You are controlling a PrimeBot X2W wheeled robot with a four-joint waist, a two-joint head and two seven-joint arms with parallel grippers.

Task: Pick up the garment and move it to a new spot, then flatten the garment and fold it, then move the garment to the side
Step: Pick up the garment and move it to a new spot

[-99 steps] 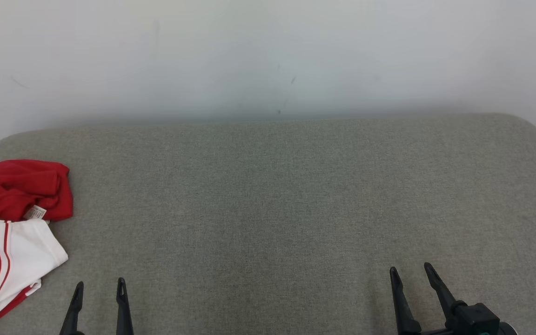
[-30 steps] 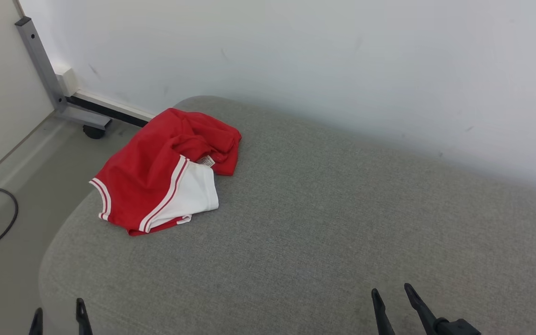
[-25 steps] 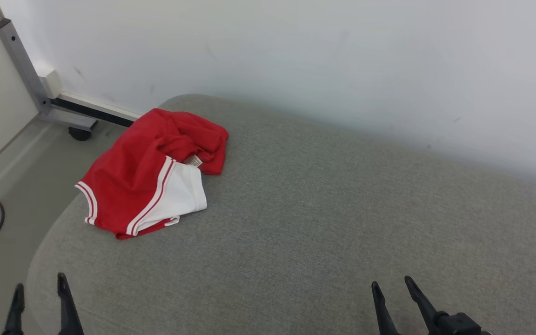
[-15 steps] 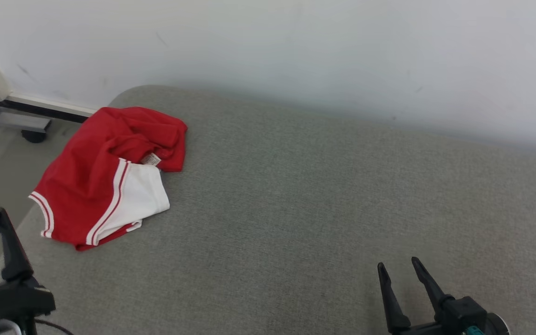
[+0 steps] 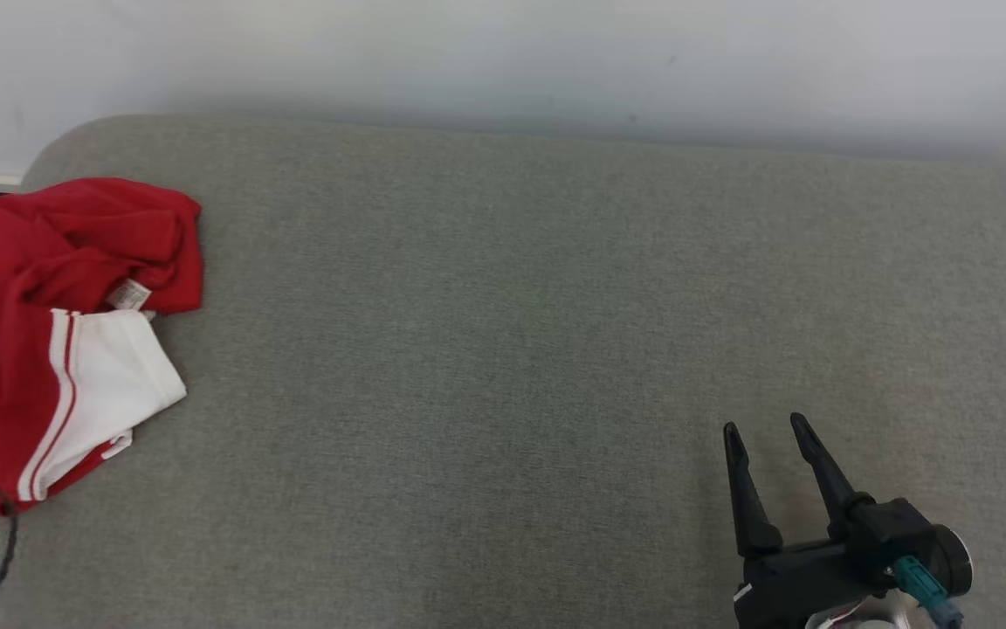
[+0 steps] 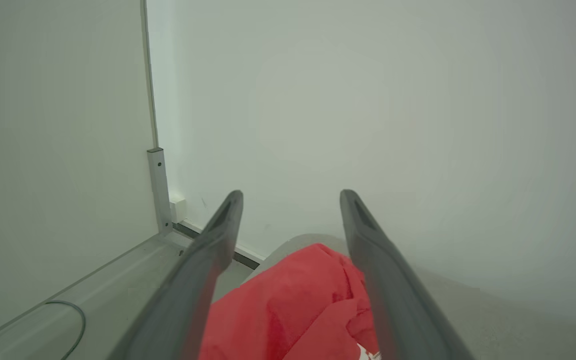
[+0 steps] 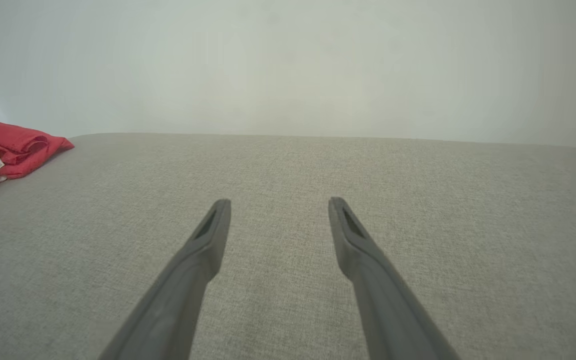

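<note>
Claws both spread wide, nothing in 'em: left gripper (image 6: 292,195) aimed at the crumpled soft red garment (image 5: 23,262), right gripper (image 5: 765,425) over nubby grey woven cushion (image 5: 503,349).

Red/white garment (image 5: 58,323) crumpled, far left on couch.
</note>
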